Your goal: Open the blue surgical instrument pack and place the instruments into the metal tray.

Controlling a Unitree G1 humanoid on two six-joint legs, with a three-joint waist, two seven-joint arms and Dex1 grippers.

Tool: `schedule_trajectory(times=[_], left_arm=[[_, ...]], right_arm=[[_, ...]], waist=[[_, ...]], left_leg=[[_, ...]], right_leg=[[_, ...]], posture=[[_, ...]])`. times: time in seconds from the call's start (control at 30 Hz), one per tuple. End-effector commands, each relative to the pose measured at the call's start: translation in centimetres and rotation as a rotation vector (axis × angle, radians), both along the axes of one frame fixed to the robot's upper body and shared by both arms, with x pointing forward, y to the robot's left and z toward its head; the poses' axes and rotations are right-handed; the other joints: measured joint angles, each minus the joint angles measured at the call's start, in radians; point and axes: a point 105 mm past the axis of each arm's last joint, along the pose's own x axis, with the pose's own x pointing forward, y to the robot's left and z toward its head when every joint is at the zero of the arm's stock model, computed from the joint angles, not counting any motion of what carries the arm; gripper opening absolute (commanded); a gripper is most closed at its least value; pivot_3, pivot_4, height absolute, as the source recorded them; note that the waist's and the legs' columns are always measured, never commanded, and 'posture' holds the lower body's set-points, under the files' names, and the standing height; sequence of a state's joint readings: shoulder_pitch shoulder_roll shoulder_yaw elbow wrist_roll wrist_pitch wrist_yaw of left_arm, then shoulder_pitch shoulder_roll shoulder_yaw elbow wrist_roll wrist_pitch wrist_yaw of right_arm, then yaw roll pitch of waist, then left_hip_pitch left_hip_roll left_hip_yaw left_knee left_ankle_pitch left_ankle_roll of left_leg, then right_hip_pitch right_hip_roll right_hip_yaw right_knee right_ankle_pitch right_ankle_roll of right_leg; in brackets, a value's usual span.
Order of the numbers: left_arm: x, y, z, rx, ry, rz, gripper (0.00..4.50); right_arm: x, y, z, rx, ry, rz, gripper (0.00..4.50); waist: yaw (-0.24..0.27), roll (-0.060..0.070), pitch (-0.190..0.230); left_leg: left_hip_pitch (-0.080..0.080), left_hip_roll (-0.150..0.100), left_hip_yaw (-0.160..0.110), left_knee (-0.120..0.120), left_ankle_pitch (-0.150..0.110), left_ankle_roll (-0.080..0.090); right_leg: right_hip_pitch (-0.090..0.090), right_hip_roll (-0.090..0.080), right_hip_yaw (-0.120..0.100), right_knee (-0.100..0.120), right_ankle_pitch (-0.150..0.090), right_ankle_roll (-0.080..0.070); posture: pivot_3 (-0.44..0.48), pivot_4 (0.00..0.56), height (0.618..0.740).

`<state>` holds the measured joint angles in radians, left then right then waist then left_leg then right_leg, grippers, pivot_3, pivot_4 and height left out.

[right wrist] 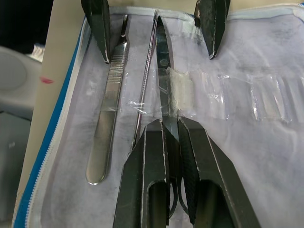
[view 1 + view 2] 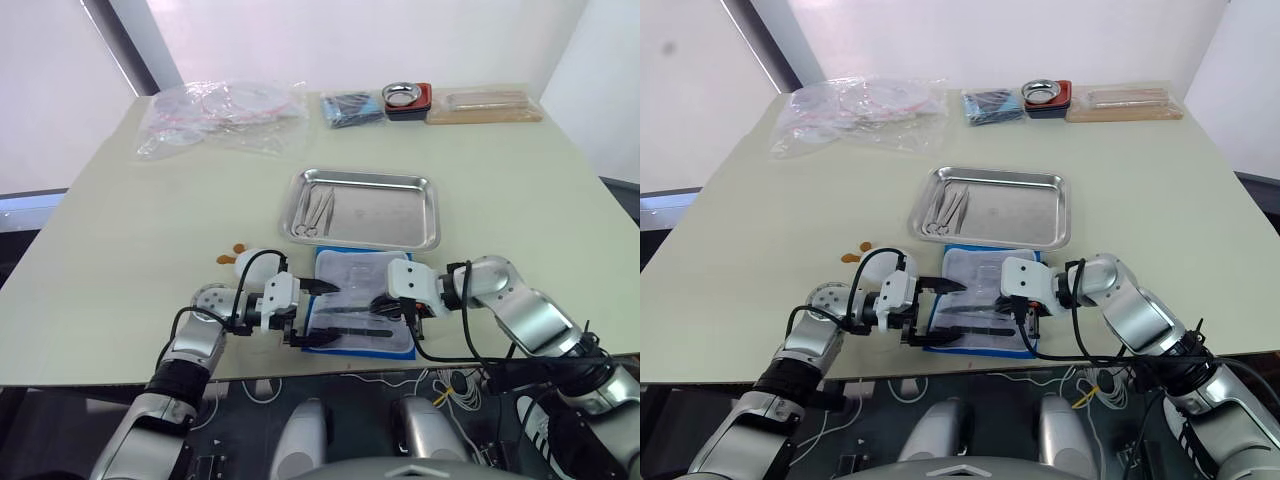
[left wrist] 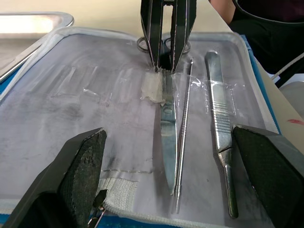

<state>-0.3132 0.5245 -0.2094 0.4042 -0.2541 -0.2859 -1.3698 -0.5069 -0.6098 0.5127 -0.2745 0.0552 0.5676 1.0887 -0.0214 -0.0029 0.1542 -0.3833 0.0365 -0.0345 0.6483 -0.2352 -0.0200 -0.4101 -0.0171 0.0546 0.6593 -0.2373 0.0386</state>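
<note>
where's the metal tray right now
The metal tray sits mid-table in the head views, just beyond the open blue surgical instrument pack, with a few instruments at its left end.

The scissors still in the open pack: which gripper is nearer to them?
Right. The right gripper is closed on the scissors near their ring handles. The left gripper is open, its fingers either side of the tips, not touching, over the blue surgical instrument pack.
</note>
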Motion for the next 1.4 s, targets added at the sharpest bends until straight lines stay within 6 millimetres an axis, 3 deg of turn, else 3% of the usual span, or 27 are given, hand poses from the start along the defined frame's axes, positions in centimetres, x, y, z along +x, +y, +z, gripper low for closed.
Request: schedule_trajectory(times=[0.03, 0.9, 1.4], left_arm=[[-1.2, 0.8, -4.3, 0.122, 0.139, 0.046, 4.5], [-1.3, 1.0, -4.4, 0.128, 0.139, 0.055, 4.5], [-1.3, 1.1, -4.5, 0.127, 0.143, 0.059, 4.5]], right_arm=[[-0.2, 0.3, 1.6, -0.022, -0.06, 0.04, 0.04], [0.0, -4.6, 3.1, -0.155, -0.135, 0.016, 0.04], [1.1, -8.5, 5.4, -0.138, -0.172, -0.082, 0.04]], waist=[[0.004, 0.0, 0.0], [0.007, 0.004, 0.0], [0.007, 0.005, 0.002]], left_leg=[[0.0, 0.0, 0.0, 0.0, 0.0, 0.0], [0.0, 0.0, 0.0, -0.007, 0.0, -0.001], [0.0, 0.001, 0.0, -0.011, 0.0, -0.001]], right_leg=[[0.0, 0.0, 0.0, 0.0, 0.0, 0.0], [-0.001, -0.002, -0.003, -0.009, 0.0, 0.0], [-0.001, -0.002, -0.003, -0.014, 0.0, 0.0]], posture=[[0.0, 0.15, 0.74], [0.0, 0.15, 0.74], [0.0, 0.15, 0.74]])
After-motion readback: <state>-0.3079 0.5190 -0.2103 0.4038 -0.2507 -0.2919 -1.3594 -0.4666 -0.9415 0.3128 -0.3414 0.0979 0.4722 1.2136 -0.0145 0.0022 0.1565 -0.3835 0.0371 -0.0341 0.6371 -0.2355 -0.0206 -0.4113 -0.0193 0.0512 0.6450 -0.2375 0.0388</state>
